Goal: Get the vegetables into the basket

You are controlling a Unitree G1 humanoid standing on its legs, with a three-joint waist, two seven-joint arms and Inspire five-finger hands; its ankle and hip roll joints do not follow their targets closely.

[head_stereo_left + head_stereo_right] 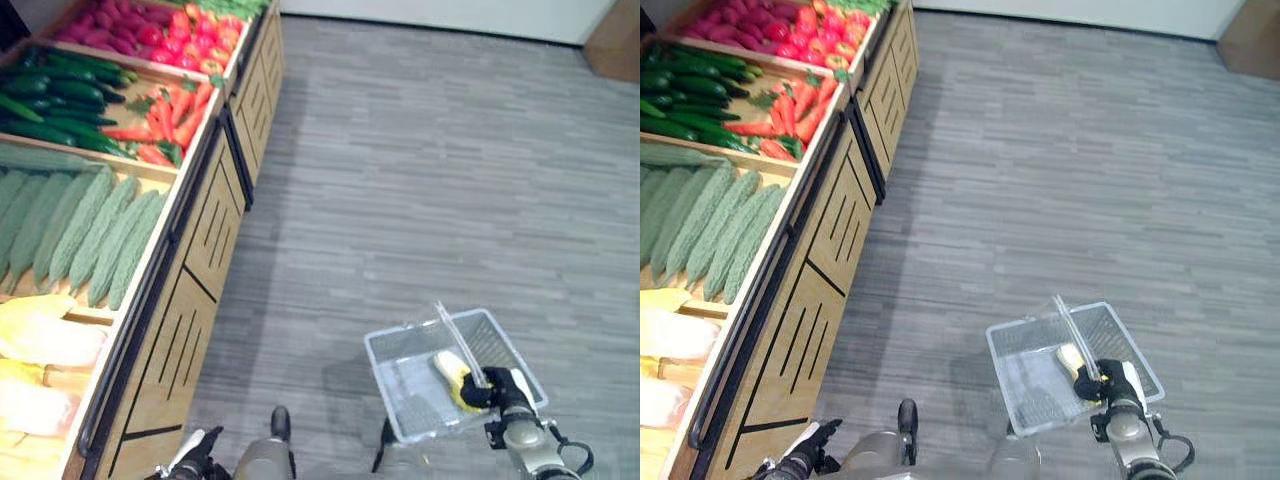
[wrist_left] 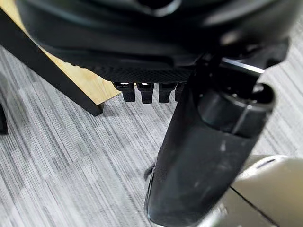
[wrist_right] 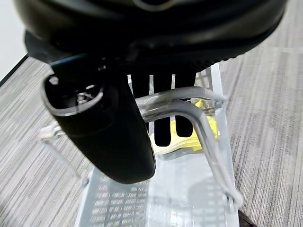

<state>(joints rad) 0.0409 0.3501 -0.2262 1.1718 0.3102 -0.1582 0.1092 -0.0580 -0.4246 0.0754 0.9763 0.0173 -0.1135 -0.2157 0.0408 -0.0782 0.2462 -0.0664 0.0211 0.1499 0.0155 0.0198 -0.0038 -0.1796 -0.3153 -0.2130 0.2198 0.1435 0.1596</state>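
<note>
grey plank floor [image 1: 430, 170] beside wooden produce stand [image 1: 215, 215]; right hand [image 1: 492, 388] curled round basket [image 1: 400, 365] handle.

A wooden produce stand [image 1: 190, 270] runs along the robot's left, its bins holding, from far to near, tomatoes [image 1: 190, 35], then cucumbers [image 1: 55, 100] with carrots [image 1: 165, 120] to their right, then bitter gourds [image 1: 85, 235], then cabbages [image 1: 40, 345] nearest. To the right of the stand, a basket [image 1: 400, 375] hangs above the floor [image 1: 450, 170] from the right hand [image 1: 495, 390], with a vegetable [image 1: 450, 372] inside it. The left hand [image 1: 190, 462] sits low beside the stand's near end.
</note>
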